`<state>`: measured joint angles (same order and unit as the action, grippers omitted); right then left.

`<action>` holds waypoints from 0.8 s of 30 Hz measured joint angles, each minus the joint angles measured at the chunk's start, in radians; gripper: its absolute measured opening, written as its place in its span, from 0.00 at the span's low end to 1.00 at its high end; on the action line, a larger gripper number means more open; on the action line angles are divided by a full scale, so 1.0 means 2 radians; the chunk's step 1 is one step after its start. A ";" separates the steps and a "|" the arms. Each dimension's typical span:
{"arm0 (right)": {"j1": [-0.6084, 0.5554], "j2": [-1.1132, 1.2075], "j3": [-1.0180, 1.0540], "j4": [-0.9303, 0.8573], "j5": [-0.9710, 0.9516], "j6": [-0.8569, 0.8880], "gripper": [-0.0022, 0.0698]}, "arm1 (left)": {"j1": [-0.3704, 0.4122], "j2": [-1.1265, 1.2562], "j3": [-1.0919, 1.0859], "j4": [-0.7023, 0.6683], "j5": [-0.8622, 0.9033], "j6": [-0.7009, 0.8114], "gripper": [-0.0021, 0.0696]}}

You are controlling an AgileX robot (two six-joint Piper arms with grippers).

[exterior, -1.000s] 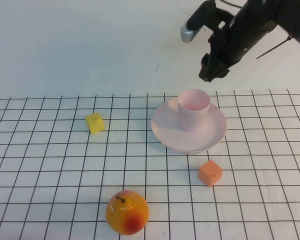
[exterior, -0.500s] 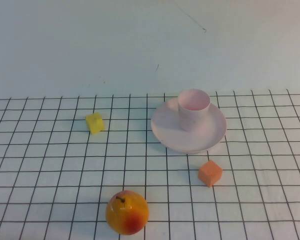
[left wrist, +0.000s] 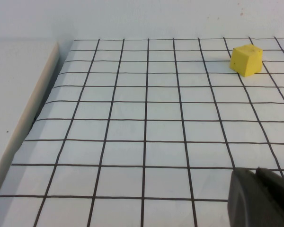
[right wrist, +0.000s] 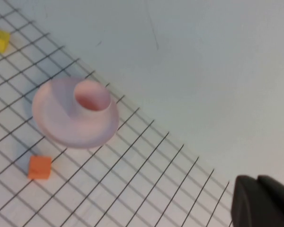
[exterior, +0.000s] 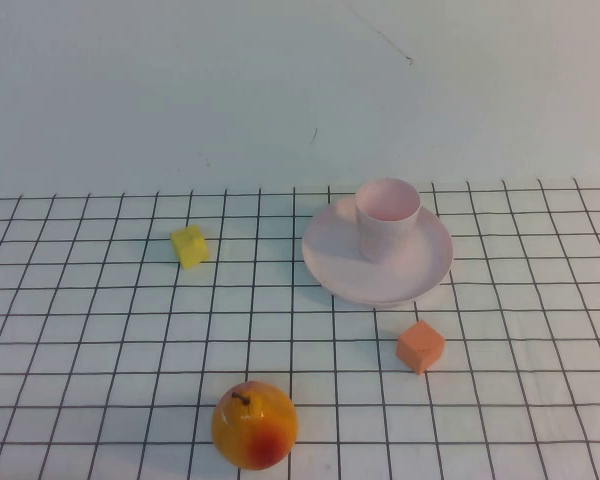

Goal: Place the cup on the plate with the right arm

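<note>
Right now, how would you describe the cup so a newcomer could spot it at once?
Start at the round pale pink plate on the gridded cloth's far right half. The cup stands upright on it, toward the far rim. It is the only tall, hollow thing; the orange cube, yellow cube and fruit sit apart on the cloth.

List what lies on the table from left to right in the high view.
Yellow cube → orange-yellow fruit → pink plate with the cup standing on it → orange cube. Neither gripper shows in that view; both the left gripper and right gripper are pulled back.

no readable text, labels or numbers anywhere
</note>
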<state>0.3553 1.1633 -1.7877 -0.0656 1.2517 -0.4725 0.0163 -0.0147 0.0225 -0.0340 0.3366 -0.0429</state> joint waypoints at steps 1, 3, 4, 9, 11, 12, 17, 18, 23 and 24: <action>0.000 -0.020 0.032 -0.001 0.000 0.008 0.03 | 0.000 0.000 0.000 0.000 0.000 0.000 0.03; 0.000 -0.062 0.092 -0.003 -0.008 0.022 0.03 | 0.000 0.000 0.000 0.000 0.000 0.000 0.03; 0.000 -0.084 0.132 -0.003 -0.016 0.030 0.03 | 0.000 0.000 0.000 0.000 0.000 0.000 0.03; 0.000 -0.171 0.263 -0.003 -0.035 0.060 0.03 | 0.000 0.000 0.000 0.000 0.000 0.000 0.03; 0.000 -0.202 0.307 -0.003 -0.020 0.063 0.03 | 0.000 0.000 0.000 0.000 0.000 0.000 0.03; 0.000 -0.215 0.322 -0.003 -0.012 0.063 0.03 | 0.000 0.000 0.000 0.000 0.000 0.000 0.03; 0.000 -0.245 0.377 -0.018 0.000 0.064 0.03 | 0.000 0.000 0.000 0.000 0.000 0.000 0.03; 0.000 -0.246 0.381 -0.026 0.000 0.067 0.03 | 0.000 0.000 0.000 0.000 0.000 0.000 0.03; 0.000 -0.246 0.385 -0.047 0.000 0.078 0.03 | 0.000 0.000 0.000 0.000 0.000 0.000 0.03; 0.000 -0.246 0.385 -0.049 0.000 0.077 0.03 | 0.000 0.000 0.000 0.000 0.000 0.000 0.03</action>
<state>0.3553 0.6712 -1.0182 -0.1631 1.2520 -0.3178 0.0163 -0.0147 0.0225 -0.0340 0.3366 -0.0429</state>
